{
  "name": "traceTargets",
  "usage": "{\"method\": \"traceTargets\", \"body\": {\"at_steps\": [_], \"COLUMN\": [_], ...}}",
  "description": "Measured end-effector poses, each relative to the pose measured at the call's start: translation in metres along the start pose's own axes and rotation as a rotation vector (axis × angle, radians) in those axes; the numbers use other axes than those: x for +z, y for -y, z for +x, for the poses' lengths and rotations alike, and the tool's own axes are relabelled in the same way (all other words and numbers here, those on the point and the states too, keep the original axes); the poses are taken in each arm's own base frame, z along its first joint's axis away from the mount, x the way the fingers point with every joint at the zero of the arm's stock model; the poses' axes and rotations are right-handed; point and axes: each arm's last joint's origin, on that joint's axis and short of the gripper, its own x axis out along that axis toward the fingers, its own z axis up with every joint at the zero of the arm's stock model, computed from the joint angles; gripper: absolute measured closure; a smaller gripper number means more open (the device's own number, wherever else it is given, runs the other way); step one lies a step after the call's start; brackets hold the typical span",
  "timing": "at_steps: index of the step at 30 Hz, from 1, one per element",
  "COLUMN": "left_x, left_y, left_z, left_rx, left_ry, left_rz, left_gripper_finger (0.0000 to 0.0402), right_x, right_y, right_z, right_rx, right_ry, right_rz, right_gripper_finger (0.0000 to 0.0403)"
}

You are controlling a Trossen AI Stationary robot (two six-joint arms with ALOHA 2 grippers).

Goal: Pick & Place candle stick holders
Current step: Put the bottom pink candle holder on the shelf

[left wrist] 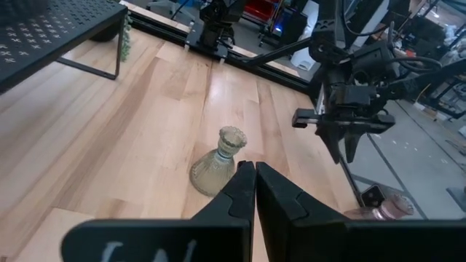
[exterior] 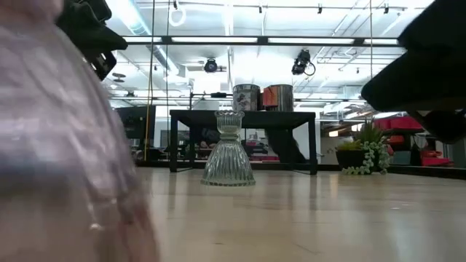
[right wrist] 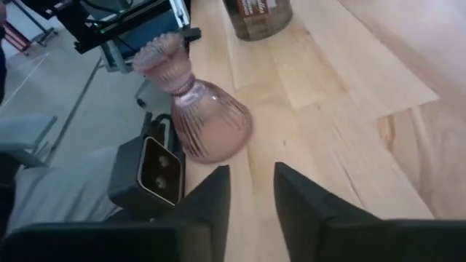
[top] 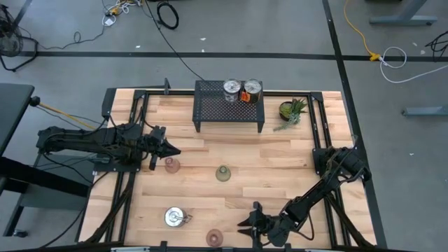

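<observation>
My right gripper (top: pixel 245 225) (right wrist: pixel 251 178) is open near the table's front edge, with bare wood between its fingers. Just ahead of it a pinkish glass candle stick holder (right wrist: pixel 193 102) (top: pixel 214 237) stands on its wide base, off to one finger's side and apart from it. A second pinkish holder (top: pixel 171 164) stands on the table under my shut left gripper (top: pixel 168 149) (left wrist: pixel 255 175), which hovers at the left. An olive-green glass holder (top: pixel 222 173) (left wrist: pixel 217 164) stands mid-table. A silver-lidded jar stands at the front left. Two tins (top: pixel 231 89) (top: pixel 253 89) sit on the black mesh rack (top: pixel 210 105).
A spiky green potted plant (top: pixel 292 110) stands at the back right beside the rack. A small black camera box (right wrist: pixel 149 171) sits at the table's front edge next to the near pink holder. Bare wood lies between the rack and the glass holders.
</observation>
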Motion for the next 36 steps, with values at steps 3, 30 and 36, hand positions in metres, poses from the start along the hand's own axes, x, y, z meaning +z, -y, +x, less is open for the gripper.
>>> {"method": "traceTargets", "body": {"at_steps": [3,30,36], "left_x": [-0.001,-0.081,-0.104], "left_y": [0.001,0.168,0.209], "left_z": [0.0,0.09,0.125], "left_rx": [-0.042,-0.479,-0.472], "left_ry": [-0.02,-0.237,-0.264], "left_rz": [-0.036,0.272,0.394], "left_gripper_finger": [0.0385,0.0385,0.0377], "right_x": [0.001,0.002,0.002], "right_y": [-0.002,0.0,-0.001], "right_z": [0.0,0.0,0.0], "right_rx": [0.019,0.002,0.003], "right_ry": [0.009,0.02,0.022], "right_rz": [0.013,-0.007,0.013], "right_gripper_finger": [0.0273,0.025,0.025]}}
